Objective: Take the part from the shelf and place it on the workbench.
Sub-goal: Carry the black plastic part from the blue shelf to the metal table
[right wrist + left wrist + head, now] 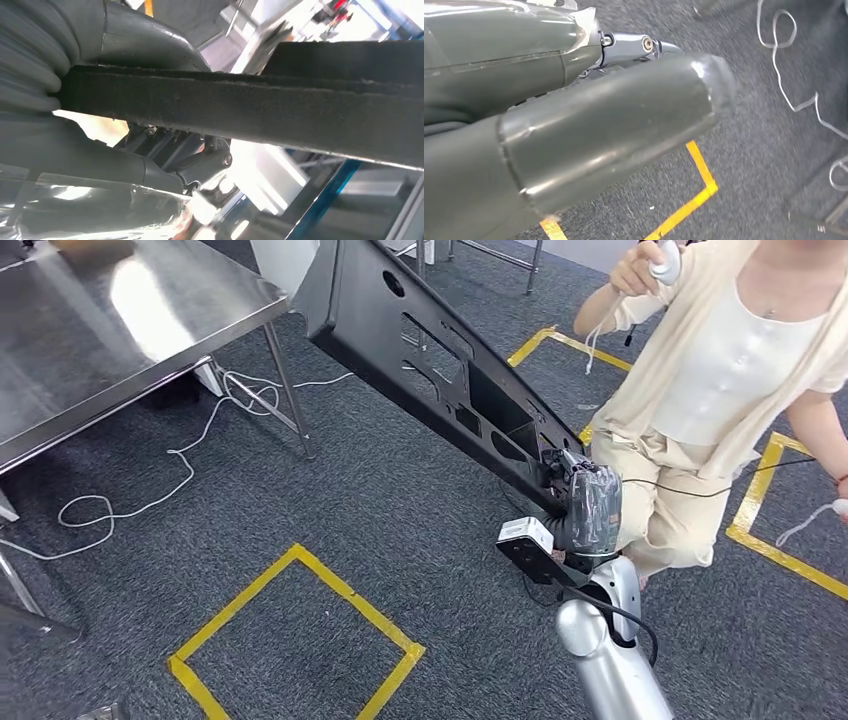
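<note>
Right hand (590,502): fingers mostly hidden behind the black part (430,360) it grips; the part's far end, away from the hand, is cut off at the picture's edge. Left hand (574,125): thumb hides its fingers, grip unreadable. Background past the right hand's fingers (200,165): blurred, overexposed.

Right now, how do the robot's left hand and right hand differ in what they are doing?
The right hand grips one end of the long black perforated metal part, raised well above the carpet beside the steel workbench; the left hand holds nothing. In the right wrist view the right hand's fingers wrap the part's edge, while the left hand hangs over grey carpet and yellow floor tape. Both wear grey covers.
</note>
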Robot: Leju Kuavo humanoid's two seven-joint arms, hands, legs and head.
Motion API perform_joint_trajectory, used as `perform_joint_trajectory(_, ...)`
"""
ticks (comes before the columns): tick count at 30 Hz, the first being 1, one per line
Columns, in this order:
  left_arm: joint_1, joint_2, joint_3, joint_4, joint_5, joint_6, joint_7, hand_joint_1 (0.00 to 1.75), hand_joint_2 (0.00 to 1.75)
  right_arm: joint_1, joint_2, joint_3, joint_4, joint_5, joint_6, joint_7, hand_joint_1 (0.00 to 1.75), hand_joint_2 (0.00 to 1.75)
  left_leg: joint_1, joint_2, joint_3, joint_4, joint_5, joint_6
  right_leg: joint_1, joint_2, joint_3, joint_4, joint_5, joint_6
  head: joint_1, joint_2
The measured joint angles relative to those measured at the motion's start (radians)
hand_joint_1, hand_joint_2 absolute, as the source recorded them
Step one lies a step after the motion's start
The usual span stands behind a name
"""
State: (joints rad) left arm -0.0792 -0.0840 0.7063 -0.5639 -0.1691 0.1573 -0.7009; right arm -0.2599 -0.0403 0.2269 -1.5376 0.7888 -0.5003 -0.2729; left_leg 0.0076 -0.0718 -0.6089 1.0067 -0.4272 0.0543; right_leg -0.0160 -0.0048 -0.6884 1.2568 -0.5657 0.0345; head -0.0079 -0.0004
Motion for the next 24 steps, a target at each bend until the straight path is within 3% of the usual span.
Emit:
perform_joint_trajectory(2, 0.001, -0.002, 0.002, 0.0, 0.0, 0.0, 0.0, 0.0, 0.0, -0.007, -0.001, 0.0, 0.004, 0.0, 0.0, 0.0, 1.71, 1.75, 0.002, -0.03, -0.002, 0.007, -0.004, -0.008, -0.01, 0.032, 0.055, -0.136, 0.06, 0.02, 0.001, 0.0)
perform_joint_trajectory(3, 0.001, -0.002, 0.003, 0.0, 0.0, 0.0, 0.0, 0.0, 0.0, -0.012, -0.001, 0.0, 0.006, 0.0, 0.001, -0.001, 1.71, 1.75, 0.001, -0.042, -0.006, 0.012, -0.006, -0.015, -0.014, 0.046, 0.077, -0.187, 0.081, 0.02, 0.002, 0.0)
perform_joint_trajectory(5, 0.005, -0.002, 0.007, 0.0, 0.0, -0.002, 0.0, 0.0, 0.0, -0.021, 0.0, 0.001, 0.011, 0.0, 0.006, -0.001, 1.71, 1.75, 0.002, -0.062, -0.016, 0.018, -0.007, -0.028, -0.013, 0.056, 0.094, -0.223, 0.093, 0.005, 0.002, 0.0)
perform_joint_trajectory(7, 0.011, -0.001, 0.014, 0.0, 0.0, -0.005, 0.0, 0.0, 0.0, -0.03, 0.0, 0.002, 0.017, -0.002, 0.013, -0.002, 1.71, 1.75, 0.009, -0.071, -0.022, 0.019, -0.008, -0.038, -0.012, 0.036, 0.097, -0.225, 0.097, -0.014, 0.001, 0.0)
perform_joint_trajectory(9, 0.012, 0.0, 0.022, 0.001, 0.0, -0.006, 0.0, 0.0, 0.0, -0.042, 0.001, 0.002, 0.022, -0.007, 0.018, -0.002, 1.71, 1.75, 0.009, -0.023, -0.041, 0.059, -0.031, -0.046, -0.014, 0.018, 0.101, -0.229, 0.099, -0.029, -0.004, 0.0)
perform_joint_trajectory(11, 0.008, 0.002, 0.025, 0.001, 0.0, -0.007, 0.0, 0.0, 0.0, -0.05, 0.001, 0.002, 0.028, -0.012, 0.02, -0.003, 1.71, 1.75, 0.009, 0.042, -0.096, 0.169, -0.085, -0.054, -0.009, -0.004, 0.104, -0.23, 0.096, -0.041, -0.01, 0.0)
perform_joint_trajectory(13, 0.008, 0.003, 0.026, 0.002, 0.001, -0.009, 0.0, 0.0, 0.0, -0.054, 0.001, 0.003, 0.037, -0.016, 0.021, -0.003, 1.71, 1.75, 0.011, 0.065, -0.154, 0.276, -0.121, -0.057, -0.004, -0.03, 0.105, -0.23, 0.093, -0.048, -0.011, 0.0)
perform_joint_trajectory(14, 0.009, 0.003, 0.027, 0.002, 0.001, -0.009, 0.0, 0.0, 0.0, -0.057, 0.001, 0.003, 0.041, -0.017, 0.022, -0.003, 1.71, 1.75, 0.012, 0.068, -0.162, 0.288, -0.116, -0.057, -0.002, -0.042, 0.105, -0.23, 0.092, -0.05, -0.012, 0.0)
perform_joint_trajectory(16, 0.01, 0.006, 0.034, 0.002, 0.002, -0.011, 0.0, 0.0, 0.0, -0.069, 0.002, 0.005, 0.051, -0.018, 0.025, -0.003, 1.71, 1.75, 0.009, 0.083, -0.12, 0.202, -0.063, -0.047, 0.002, -0.064, 0.107, -0.23, 0.088, -0.051, -0.012, 0.0)
perform_joint_trajectory(18, 0.008, 0.01, 0.042, 0.002, 0.002, -0.016, 0.0, 0.0, 0.0, -0.087, 0.004, 0.007, 0.06, -0.021, 0.029, -0.003, 1.71, 1.75, -0.002, 0.128, -0.054, 0.077, -0.02, -0.03, 0.009, -0.085, 0.111, -0.229, 0.084, -0.047, -0.011, 0.0)
perform_joint_trajectory(20, 0.006, 0.013, 0.047, 0.002, 0.001, -0.02, 0.0, 0.0, 0.0, -0.099, 0.005, 0.008, 0.067, -0.024, 0.032, -0.004, 1.71, 1.75, -0.014, 0.147, -0.029, 0.027, -0.013, -0.019, 0.014, -0.106, 0.115, -0.23, 0.079, -0.038, -0.01, 0.0)
perform_joint_trajectory(22, 0.009, 0.016, 0.051, 0.002, 0.001, -0.021, 0.0, 0.0, 0.0, -0.103, 0.006, 0.012, 0.073, -0.027, 0.033, -0.005, 1.71, 1.75, -0.014, 0.119, -0.026, 0.019, -0.009, -0.013, 0.014, -0.123, 0.12, -0.233, 0.074, -0.029, -0.011, 0.0)
perform_joint_trajectory(24, 0.011, 0.016, 0.053, 0.003, 0.001, -0.022, 0.0, 0.0, 0.0, -0.104, 0.005, 0.014, 0.078, -0.029, 0.032, -0.007, 1.71, 1.75, -0.007, 0.094, -0.015, 0.002, 0.001, -0.005, 0.013, -0.089, 0.112, -0.207, 0.056, -0.023, -0.009, 0.0)
